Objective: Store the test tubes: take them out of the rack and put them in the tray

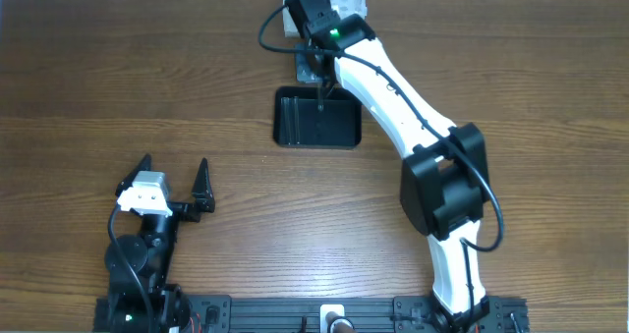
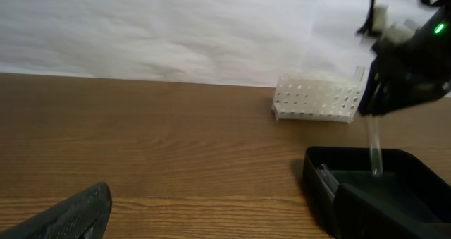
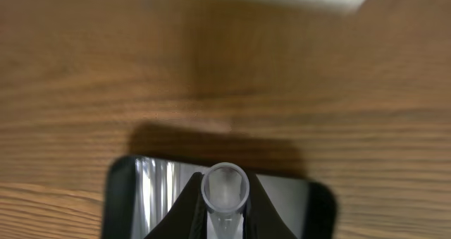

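Observation:
A clear test tube (image 2: 373, 149) hangs upright with its lower end inside the black tray (image 2: 394, 197), and my right gripper (image 1: 320, 76) is shut on its upper part. In the right wrist view the tube's open mouth (image 3: 225, 185) sits between the two dark fingers (image 3: 189, 204), above the tray's inside near its far wall. The white rack (image 1: 346, 3) stands just beyond the tray (image 1: 295, 127) at the table's far side. My left gripper (image 1: 175, 174) rests open at the near left, far from both.
Brown wooden table all around. Glassy streaks (image 3: 156, 190) lie on the tray floor, possibly a tube lying flat. A white wall backs the table behind the rack (image 2: 317, 98). The right arm's white links (image 1: 403, 107) stretch diagonally over the table's right half.

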You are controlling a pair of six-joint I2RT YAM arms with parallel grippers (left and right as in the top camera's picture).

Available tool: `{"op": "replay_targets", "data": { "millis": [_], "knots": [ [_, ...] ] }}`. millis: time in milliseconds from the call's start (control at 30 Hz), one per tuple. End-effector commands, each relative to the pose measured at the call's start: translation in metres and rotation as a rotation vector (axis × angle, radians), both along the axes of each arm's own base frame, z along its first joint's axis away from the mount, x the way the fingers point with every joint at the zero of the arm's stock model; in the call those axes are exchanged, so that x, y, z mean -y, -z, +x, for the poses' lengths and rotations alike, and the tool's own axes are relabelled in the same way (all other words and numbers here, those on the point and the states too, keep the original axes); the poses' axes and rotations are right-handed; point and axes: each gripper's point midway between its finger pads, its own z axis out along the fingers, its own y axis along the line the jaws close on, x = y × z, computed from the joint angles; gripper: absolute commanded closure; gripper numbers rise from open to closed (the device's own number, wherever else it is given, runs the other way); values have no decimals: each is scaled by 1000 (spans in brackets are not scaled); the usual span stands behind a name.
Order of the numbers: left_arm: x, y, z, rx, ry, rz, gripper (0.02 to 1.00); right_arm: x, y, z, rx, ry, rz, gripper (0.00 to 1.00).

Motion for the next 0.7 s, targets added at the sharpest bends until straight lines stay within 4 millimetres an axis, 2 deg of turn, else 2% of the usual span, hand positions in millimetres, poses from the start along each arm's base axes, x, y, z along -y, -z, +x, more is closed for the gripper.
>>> {"op": "replay_targets", "data": {
  "millis": [33,400,700],
  "knots": [
    [2,1,0,3,13,13,18,-10,20,-6,-59,5,32,904],
    [2,1,0,3,13,13,18,-13,62,-17,-166,39,24,897],
    [2,1,0,3,13,13,18,-15,72,-20,-188,51,27,820]
  ]
}}
